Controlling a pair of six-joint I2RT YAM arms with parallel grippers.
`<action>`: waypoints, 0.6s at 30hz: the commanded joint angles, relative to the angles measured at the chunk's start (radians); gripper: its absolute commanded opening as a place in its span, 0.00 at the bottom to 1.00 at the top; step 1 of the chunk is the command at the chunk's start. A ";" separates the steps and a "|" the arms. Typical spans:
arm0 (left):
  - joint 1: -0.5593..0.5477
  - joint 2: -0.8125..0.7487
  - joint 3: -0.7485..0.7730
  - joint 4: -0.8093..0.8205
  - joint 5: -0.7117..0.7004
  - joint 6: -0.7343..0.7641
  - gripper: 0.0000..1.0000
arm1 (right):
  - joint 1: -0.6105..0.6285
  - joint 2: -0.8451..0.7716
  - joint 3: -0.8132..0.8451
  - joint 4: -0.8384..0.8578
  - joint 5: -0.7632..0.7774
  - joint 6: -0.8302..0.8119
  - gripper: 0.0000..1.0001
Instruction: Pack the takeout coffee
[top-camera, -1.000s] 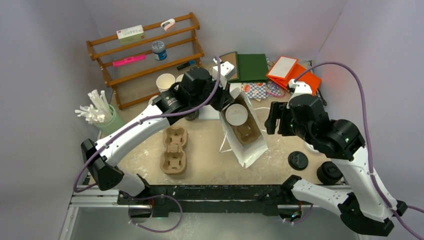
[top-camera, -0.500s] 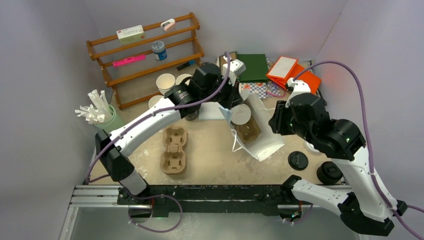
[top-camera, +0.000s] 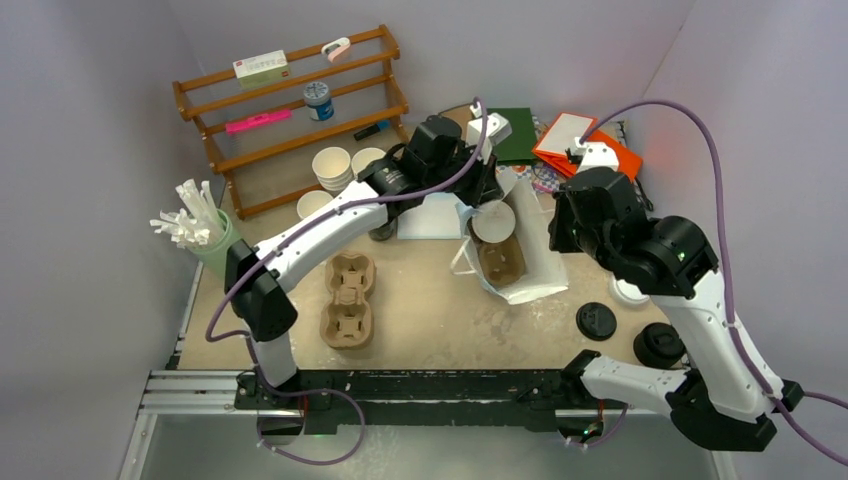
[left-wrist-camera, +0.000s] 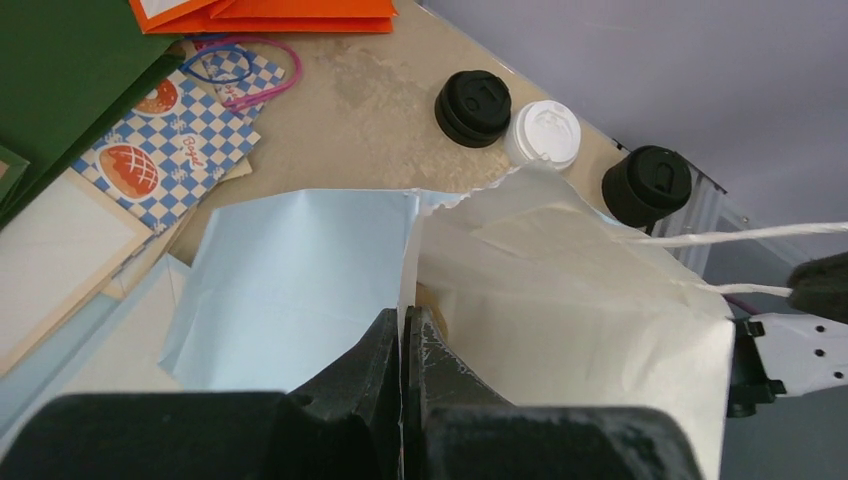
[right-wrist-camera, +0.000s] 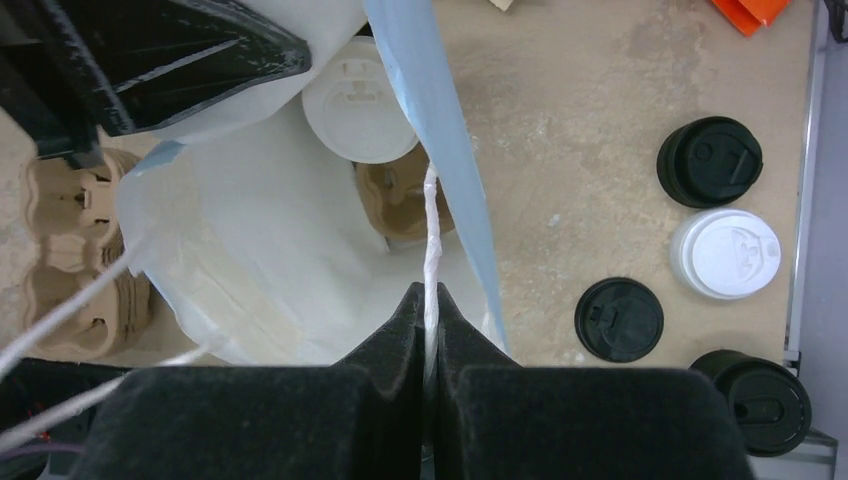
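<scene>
The takeout coffee (top-camera: 493, 222), a white cup with a round white lid (right-wrist-camera: 358, 110), stands in a brown cardboard carrier (right-wrist-camera: 400, 195) inside the white paper bag (top-camera: 525, 285). The bag leans over toward the right with its mouth open. My left gripper (top-camera: 480, 198) is shut on the bag's back rim, and a thin paper edge shows between the fingers (left-wrist-camera: 403, 318). My right gripper (right-wrist-camera: 430, 295) is shut on the bag's white twine handle at the bag's right side (top-camera: 556, 232). Most of the cup below the lid is hidden by the bag.
Black lids (top-camera: 596, 321), a white lid (top-camera: 630, 292) and a black cup (top-camera: 659, 345) lie right of the bag. Brown cup carriers (top-camera: 347, 300) sit at centre left. At the back stand stacked white cups (top-camera: 333, 165), a wooden rack (top-camera: 290, 110), straws (top-camera: 195, 225) and orange bags (top-camera: 580, 145).
My right gripper has closed on the twine handle. My left arm has swung right and back with the rim, tipping the bag and coffee toward the right.
</scene>
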 joint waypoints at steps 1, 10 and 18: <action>0.015 0.082 0.065 0.032 0.020 0.063 0.00 | 0.003 0.014 0.053 -0.052 0.087 0.029 0.00; 0.018 0.310 0.340 -0.003 -0.041 0.050 0.23 | -0.001 0.071 0.064 -0.112 0.203 0.031 0.07; 0.018 0.256 0.372 0.062 -0.150 0.040 0.74 | -0.021 0.116 0.106 -0.109 0.265 0.016 0.75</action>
